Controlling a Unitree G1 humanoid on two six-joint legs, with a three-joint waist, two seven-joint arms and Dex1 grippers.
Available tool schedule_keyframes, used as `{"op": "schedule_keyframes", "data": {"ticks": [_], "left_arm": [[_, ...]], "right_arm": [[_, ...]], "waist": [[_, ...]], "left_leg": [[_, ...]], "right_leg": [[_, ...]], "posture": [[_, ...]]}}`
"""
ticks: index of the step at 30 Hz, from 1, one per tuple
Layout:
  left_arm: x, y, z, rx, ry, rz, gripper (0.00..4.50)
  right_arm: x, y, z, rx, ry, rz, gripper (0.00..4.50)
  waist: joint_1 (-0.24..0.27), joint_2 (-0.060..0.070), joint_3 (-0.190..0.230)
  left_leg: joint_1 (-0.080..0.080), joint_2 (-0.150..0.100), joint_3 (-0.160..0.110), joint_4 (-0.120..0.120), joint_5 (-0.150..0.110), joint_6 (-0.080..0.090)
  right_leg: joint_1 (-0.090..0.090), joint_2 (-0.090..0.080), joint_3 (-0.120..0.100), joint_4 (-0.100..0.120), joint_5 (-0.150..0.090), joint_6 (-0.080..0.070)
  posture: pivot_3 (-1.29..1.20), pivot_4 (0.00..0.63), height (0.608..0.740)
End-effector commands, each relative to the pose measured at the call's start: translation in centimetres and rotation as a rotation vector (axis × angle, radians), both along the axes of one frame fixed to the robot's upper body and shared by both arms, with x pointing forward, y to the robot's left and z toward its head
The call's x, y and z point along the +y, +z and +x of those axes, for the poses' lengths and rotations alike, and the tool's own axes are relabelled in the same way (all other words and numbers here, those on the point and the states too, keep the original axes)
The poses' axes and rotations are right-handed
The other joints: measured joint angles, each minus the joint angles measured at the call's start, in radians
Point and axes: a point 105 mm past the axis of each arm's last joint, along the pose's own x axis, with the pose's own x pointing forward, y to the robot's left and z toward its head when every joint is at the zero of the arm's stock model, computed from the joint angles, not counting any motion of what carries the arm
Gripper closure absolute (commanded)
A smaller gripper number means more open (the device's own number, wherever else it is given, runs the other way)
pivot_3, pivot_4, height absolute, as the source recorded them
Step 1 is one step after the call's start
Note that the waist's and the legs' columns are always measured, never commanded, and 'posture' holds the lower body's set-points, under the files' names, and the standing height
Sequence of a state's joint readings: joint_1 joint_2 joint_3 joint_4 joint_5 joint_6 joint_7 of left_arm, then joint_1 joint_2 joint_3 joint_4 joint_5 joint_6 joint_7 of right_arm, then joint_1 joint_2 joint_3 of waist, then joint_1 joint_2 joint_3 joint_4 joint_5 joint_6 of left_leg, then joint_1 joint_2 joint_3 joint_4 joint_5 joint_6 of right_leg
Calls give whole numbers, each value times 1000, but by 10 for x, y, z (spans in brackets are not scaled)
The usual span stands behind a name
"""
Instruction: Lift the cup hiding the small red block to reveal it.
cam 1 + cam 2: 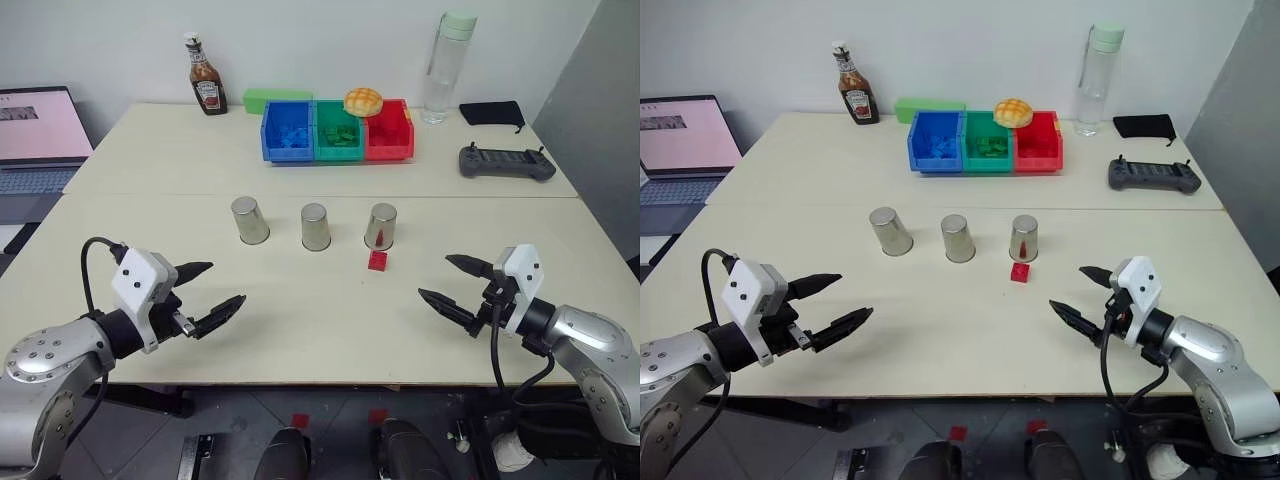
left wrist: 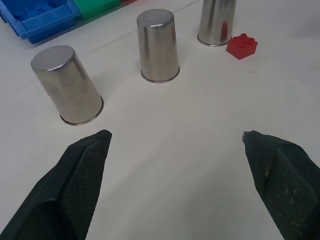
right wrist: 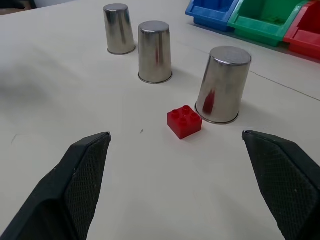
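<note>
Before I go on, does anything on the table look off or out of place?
Yes: the small red block sits in the open on the table, beside the right-hand cup, not hidden under any cup. All three cups stand upside down in a row. A bun rests across the bins' rims. Nothing spilled.

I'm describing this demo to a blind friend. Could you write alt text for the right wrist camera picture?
A small red block sits in the open on a pale table, just in front of the nearest of three upside-down silver cups standing in a row. Two black gripper fingers rise wide apart in the foreground, holding nothing, with blue, green and red bins behind.
</note>
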State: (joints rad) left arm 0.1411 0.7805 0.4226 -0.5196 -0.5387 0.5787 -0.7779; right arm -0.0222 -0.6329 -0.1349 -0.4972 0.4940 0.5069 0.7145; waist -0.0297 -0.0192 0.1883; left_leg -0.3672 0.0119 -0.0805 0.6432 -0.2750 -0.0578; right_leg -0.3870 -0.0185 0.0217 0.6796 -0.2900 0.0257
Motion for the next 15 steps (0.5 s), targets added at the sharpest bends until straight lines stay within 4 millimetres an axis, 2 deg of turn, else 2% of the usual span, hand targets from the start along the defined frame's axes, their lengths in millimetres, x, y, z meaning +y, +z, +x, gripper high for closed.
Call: {"op": "schedule_keyframes", "data": {"ticks": [1,15], "left_arm": [[-2,8,0,-32,-20,13,0],[-4,8,0,-26,-31,18,0]], "right_arm": [[3,12,-4,-51,20,-4,10],[3,11,-4,-53,21,0,10]], "waist": [[0,0,0],[0,0,0]], "left_leg": [[0,0,0,0,0,0],[0,0,0,0,0,0]], "right_leg": [[0,0,0,0,0,0],[0,0,0,0,0,0]], "posture": [[0,150,740],[0,150,740]]}}
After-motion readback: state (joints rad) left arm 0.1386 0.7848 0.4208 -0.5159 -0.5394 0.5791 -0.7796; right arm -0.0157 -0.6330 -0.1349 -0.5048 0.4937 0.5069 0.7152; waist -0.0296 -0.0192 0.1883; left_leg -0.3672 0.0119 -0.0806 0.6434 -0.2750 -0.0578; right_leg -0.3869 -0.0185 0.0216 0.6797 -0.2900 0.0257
